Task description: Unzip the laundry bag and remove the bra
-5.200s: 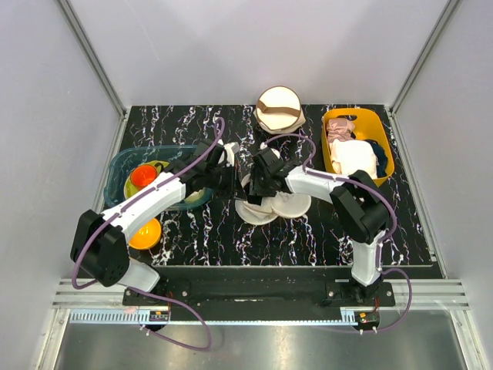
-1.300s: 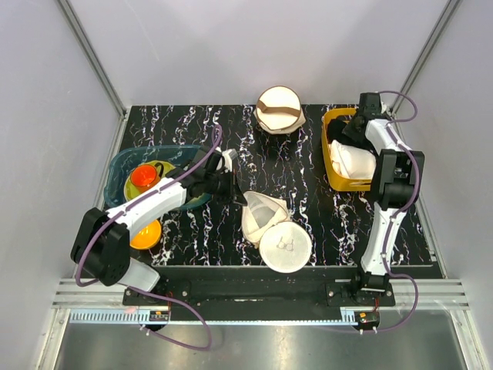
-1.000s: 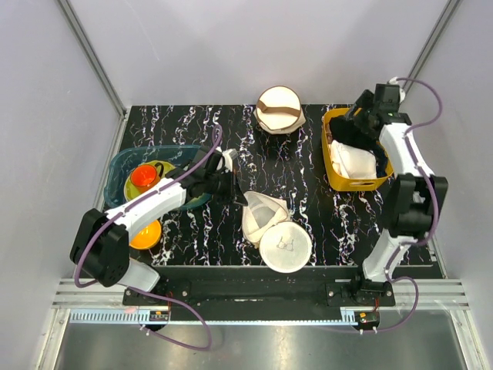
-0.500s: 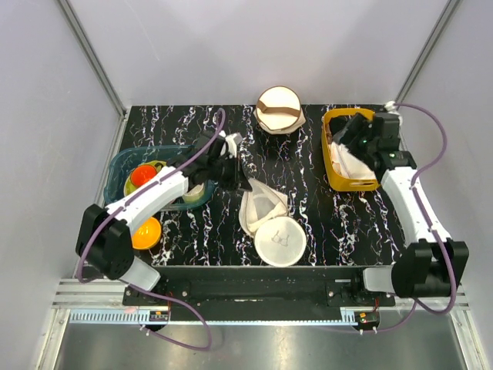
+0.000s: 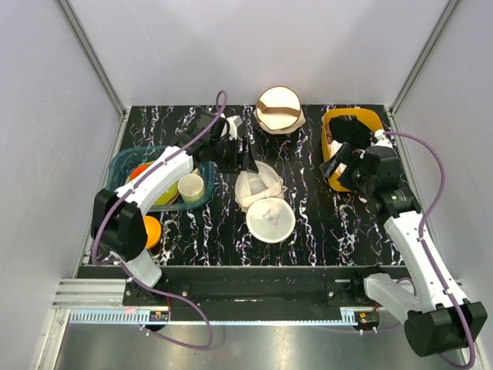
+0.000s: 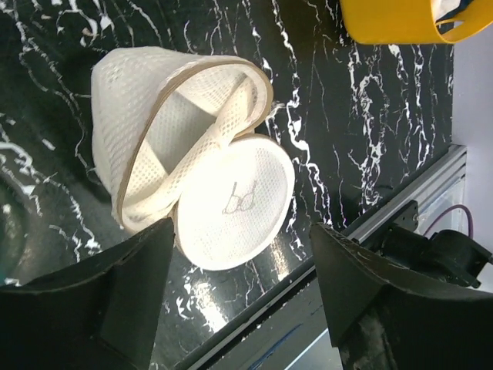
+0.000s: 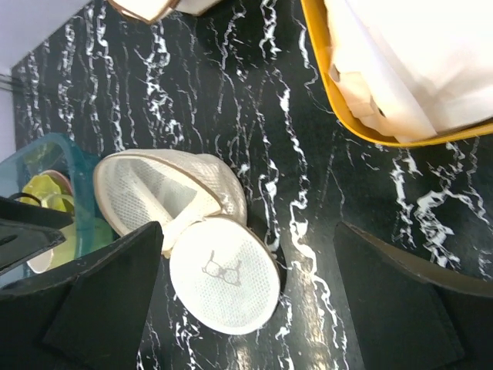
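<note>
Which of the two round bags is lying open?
The white mesh laundry bag mid-table: its halves are spread apart. The cream bag with the brown band looks shut.

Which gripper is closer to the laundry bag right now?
Left. The left gripper hangs at the laundry bag's far edge; the right gripper is farther right, by the yellow bin.

Your left arm is stretched forward and angled inward, elbow raised. The left gripper has its fingers spread apart and holds nothing. Your right arm is bent at the elbow, forearm turned inward. The right gripper has its fingers wide apart and is empty
</note>
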Available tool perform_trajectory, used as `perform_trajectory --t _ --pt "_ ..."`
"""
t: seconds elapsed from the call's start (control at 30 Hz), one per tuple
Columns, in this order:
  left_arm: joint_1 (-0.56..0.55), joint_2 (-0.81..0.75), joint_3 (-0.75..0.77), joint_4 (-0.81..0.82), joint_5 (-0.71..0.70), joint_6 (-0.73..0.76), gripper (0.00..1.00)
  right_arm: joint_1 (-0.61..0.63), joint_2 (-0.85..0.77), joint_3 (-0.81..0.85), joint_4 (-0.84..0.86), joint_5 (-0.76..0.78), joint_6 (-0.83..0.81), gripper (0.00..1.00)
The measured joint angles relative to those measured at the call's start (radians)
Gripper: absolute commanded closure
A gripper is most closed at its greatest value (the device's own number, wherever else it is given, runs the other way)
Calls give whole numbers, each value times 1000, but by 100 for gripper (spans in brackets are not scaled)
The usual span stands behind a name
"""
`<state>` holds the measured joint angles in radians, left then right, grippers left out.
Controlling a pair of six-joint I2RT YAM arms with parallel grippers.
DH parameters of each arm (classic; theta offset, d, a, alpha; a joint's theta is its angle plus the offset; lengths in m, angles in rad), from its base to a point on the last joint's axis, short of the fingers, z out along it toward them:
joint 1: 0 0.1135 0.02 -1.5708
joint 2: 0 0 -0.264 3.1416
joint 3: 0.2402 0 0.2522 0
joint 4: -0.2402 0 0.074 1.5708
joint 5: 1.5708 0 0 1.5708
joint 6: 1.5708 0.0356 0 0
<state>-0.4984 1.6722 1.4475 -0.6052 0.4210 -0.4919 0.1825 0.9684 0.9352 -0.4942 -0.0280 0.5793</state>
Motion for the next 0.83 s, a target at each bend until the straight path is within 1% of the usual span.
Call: perform_trajectory --t 0.07,0.13,0.23,0.37,0.5,0.63,0.83 --pt "-1 -23 -2 -29 -19 9 25 0 -9 15 -41 12 -17 0" --pt "-1 -77 -12 -51 -40 23 25 1 -3 34 -87 23 -35 0" --pt "-1 -206 -63 -59 -69 40 25 1 11 51 -142 45 -53 0" --pt "-1 -400 -159 -56 -115 53 25 1 17 53 -190 64 -66 0" --pt "-2 -531 -272 -56 -163 54 25 1 22 52 -206 95 -76 0" --pt "-2 -578 -352 -67 -173 47 24 1 51 52 -212 126 -80 0" --pt "-2 -586 -377 -74 -188 35 25 1 96 40 -210 143 -82 0"
